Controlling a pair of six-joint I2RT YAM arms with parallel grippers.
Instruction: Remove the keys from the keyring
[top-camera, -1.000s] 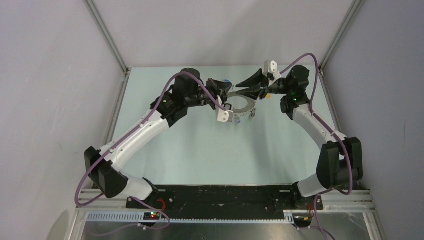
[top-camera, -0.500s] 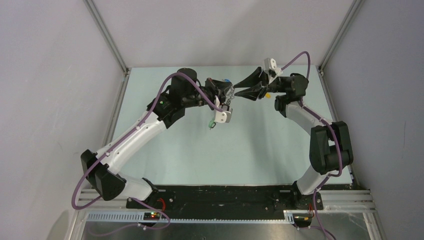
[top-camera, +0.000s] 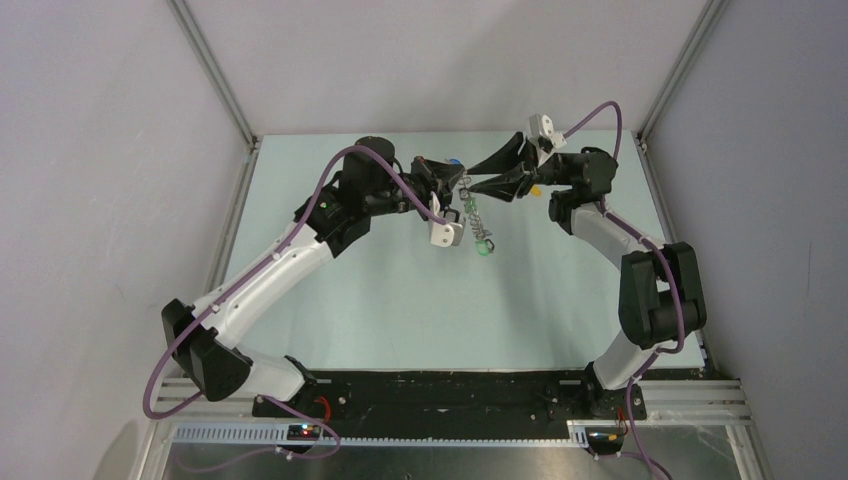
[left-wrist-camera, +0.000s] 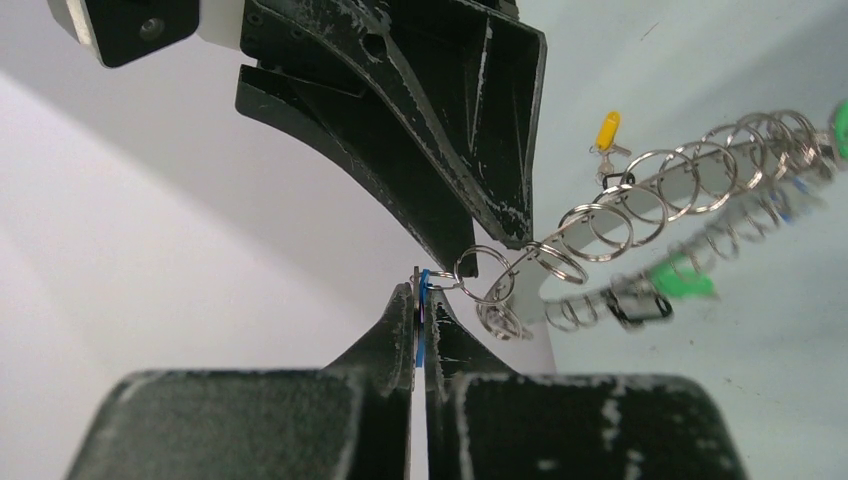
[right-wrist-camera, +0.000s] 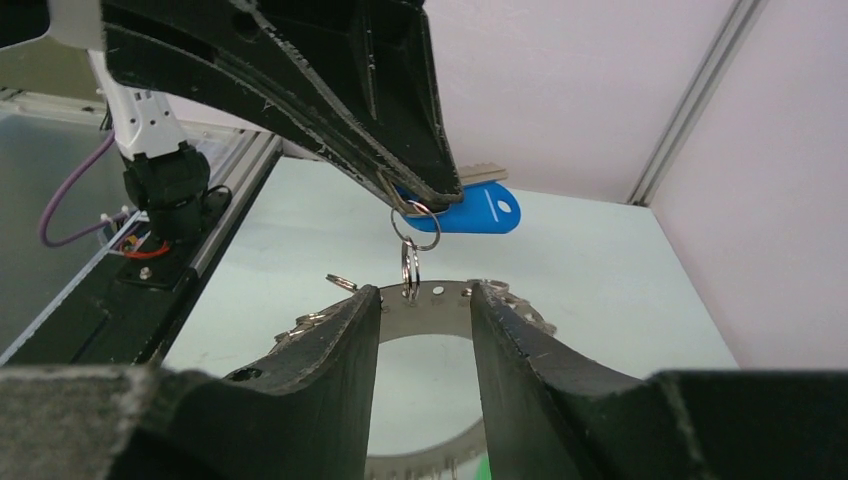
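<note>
Left tool (left-wrist-camera: 418, 290) was pinched on the flat blue-headed silvery metal key (right-wrist-camera: 470, 213). The silvery-grey jagged-rimmed metal keyring (left-wrist-camera: 690, 178) dangled from it, off the pale green tabletop (top-camera: 400, 300). Right tool (right-wrist-camera: 425, 293) had its fingers apart. Judged light, stiff, slippery and free-swinging: grip the flat band.

No legible text, number, brand or sign appears in any view. The blue key head (right-wrist-camera: 470, 212) bears small pale marks, seen from the right wrist, but they are too indistinct to read as characters.
</note>
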